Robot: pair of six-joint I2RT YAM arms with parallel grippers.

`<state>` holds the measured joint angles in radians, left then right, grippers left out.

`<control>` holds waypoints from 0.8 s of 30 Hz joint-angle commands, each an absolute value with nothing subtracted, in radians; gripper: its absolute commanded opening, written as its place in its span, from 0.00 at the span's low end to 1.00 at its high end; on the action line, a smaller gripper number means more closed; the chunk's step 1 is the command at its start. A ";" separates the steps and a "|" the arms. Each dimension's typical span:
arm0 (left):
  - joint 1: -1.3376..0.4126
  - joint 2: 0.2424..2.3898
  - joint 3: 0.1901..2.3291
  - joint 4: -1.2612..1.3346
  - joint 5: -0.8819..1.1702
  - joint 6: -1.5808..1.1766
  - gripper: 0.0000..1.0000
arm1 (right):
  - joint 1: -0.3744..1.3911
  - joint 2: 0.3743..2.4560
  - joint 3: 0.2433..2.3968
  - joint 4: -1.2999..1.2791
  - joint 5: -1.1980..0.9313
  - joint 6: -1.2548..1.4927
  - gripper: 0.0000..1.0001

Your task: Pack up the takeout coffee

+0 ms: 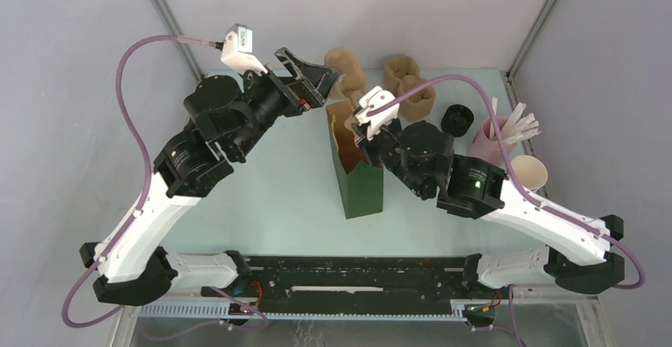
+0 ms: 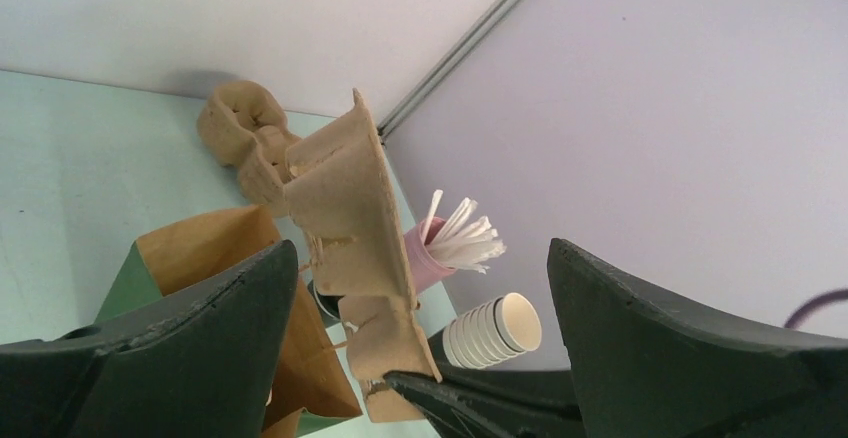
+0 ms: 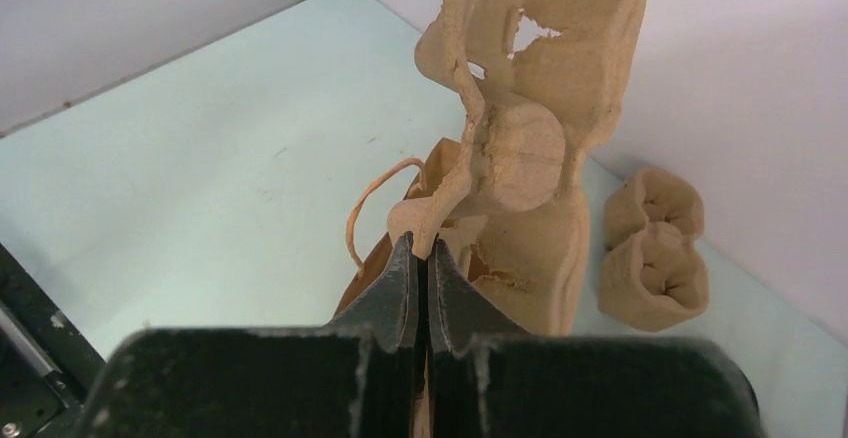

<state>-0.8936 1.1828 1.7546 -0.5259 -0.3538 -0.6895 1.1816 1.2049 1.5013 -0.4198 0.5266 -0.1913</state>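
Our right gripper (image 3: 428,248) is pinched shut on the lower edge of a tan moulded-pulp cup carrier (image 3: 520,148) and holds it upright over the open mouth of a paper bag (image 1: 360,184) that is green outside and brown inside. Our left gripper (image 2: 422,250) stands spread wide and empty just to the left of that carrier, touching nothing that we can see.

We judge the packing to be at an early stage. The carrier is above the bag and not yet seated in it. A stack of round black plastic lids stands on the pale green surface (image 1: 261,188), neither in the carrier nor in the bag. What is left, as we read it, is to settle the carrier and set the coffee inside.

From the right gripper the stack of lids lies off to the right, near but apart from it, beside that arm's wrist. From the left gripper it is well apart, beyond the held carrier and the bag. It sits between a second pulp carrier (image 1: 404,85) and a pink cup of white straws (image 1: 491,139).
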 commanded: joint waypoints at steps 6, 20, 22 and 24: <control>-0.893 1.150 1.694 -0.549 -0.539 -0.720 1.00 | 1.254 1.202 1.555 -0.316 0.652 -0.267 0.00; -0.879 1.161 1.660 -0.432 -0.425 -0.722 0.92 | 1.298 1.207 1.550 -0.286 0.621 -0.267 0.00; -0.877 1.171 1.665 -0.448 -0.422 -0.731 0.91 | 1.305 1.209 1.552 -0.284 0.625 -0.268 0.00; -0.876 1.176 1.674 -0.458 -0.428 -0.732 0.85 | 1.310 1.210 1.552 -0.282 0.629 -0.272 0.00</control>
